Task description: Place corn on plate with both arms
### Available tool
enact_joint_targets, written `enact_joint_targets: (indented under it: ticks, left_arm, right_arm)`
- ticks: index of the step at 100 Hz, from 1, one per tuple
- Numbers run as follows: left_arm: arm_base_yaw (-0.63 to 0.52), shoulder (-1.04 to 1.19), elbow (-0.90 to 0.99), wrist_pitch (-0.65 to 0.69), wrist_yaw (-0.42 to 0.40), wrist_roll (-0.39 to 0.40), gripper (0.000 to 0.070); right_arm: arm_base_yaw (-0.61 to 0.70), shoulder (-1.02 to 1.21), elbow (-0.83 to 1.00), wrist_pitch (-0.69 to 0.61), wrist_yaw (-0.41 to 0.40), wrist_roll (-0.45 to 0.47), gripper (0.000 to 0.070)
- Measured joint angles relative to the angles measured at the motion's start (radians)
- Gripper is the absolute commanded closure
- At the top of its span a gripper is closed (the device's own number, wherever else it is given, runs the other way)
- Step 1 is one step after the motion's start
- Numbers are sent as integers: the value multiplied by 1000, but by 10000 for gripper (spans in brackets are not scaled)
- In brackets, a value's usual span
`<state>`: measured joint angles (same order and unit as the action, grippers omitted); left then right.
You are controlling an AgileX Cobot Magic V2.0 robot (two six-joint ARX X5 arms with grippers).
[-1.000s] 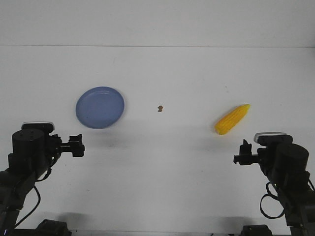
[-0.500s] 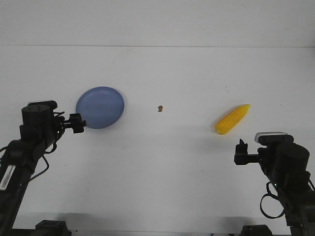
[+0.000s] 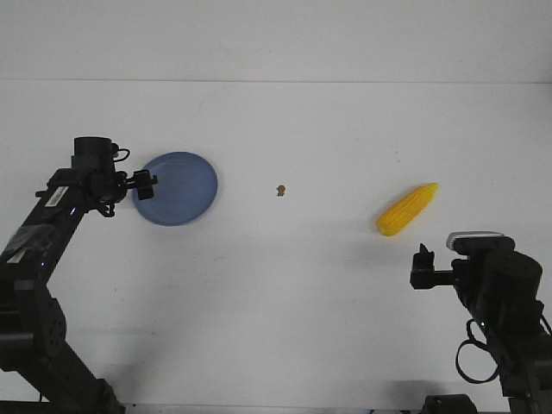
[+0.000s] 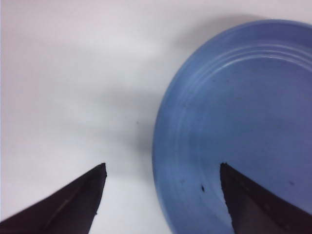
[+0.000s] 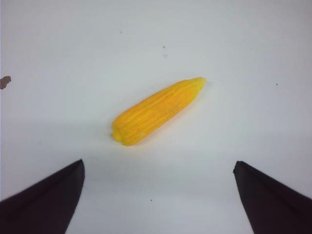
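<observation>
The blue plate (image 3: 179, 188) lies on the white table at the left. My left gripper (image 3: 143, 186) is open and empty, at the plate's left rim; in the left wrist view (image 4: 162, 168) one finger hangs over the plate (image 4: 243, 112) and the other over bare table. The yellow corn (image 3: 406, 209) lies on the table at the right, pointing up and to the right. My right gripper (image 3: 423, 264) is open and empty, a short way in front of the corn. In the right wrist view (image 5: 158, 165) the corn (image 5: 156, 111) lies ahead of the spread fingers, untouched.
A tiny brown speck (image 3: 280, 191) lies on the table between plate and corn; it also shows at the edge of the right wrist view (image 5: 5, 81). The white table (image 3: 285, 285) runs back to a wall.
My left arm has swung down and forward from the front left, bringing its gripper to the plate's left rim. The right gripper has stayed in place. Corn and plate have not moved.
</observation>
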<state>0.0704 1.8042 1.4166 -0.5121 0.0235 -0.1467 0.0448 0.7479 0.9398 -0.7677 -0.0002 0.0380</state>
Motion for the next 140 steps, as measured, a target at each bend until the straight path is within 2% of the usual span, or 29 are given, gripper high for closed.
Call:
enact_joint_targets:
  ticks: [26, 30, 36, 39, 42, 54, 60, 79, 93, 104, 126, 140]
  left_arm:
    - [-1, 114, 22, 3, 3, 3, 241]
    - [-1, 119, 22, 2, 3, 3, 262]
    - [-1, 121, 25, 2, 3, 4, 432]
    - [-1, 121, 25, 2, 1, 5, 592]
    - [0, 122, 25, 2, 2, 5, 698]
    - [3, 122, 30, 8, 71, -2, 692]
    - [7, 122, 32, 10, 131, -5, 693]
    - [4, 103, 25, -16, 229, -6, 693]
    - [0, -8, 17, -72, 311, 1, 693]
    - [-28, -137, -5, -55, 375, -5, 693]
    - [-168, -378, -216, -10, 393, -34, 693]
    - [-278, -466, -386, 61, 395, -91, 693]
  right_arm:
    - [0, 0, 0, 0, 0, 3, 54]
    - [0, 0, 0, 0, 0, 4, 54]
    - [0, 0, 0, 0, 0, 4, 54]
    - [0, 0, 0, 0, 0, 4, 54]
    - [0, 0, 0, 1, 0, 4, 54]
    - [0, 0, 0, 1, 0, 4, 54]
    - [0, 0, 0, 1, 0, 4, 54]
    - [0, 0, 0, 1, 0, 4, 54]
    - [0, 0, 0, 1, 0, 4, 54]
    - [0, 0, 0, 1, 0, 4, 54]
    - [0, 0, 0, 1, 0, 4, 54]
    - [0, 0, 0, 1, 0, 4, 54]
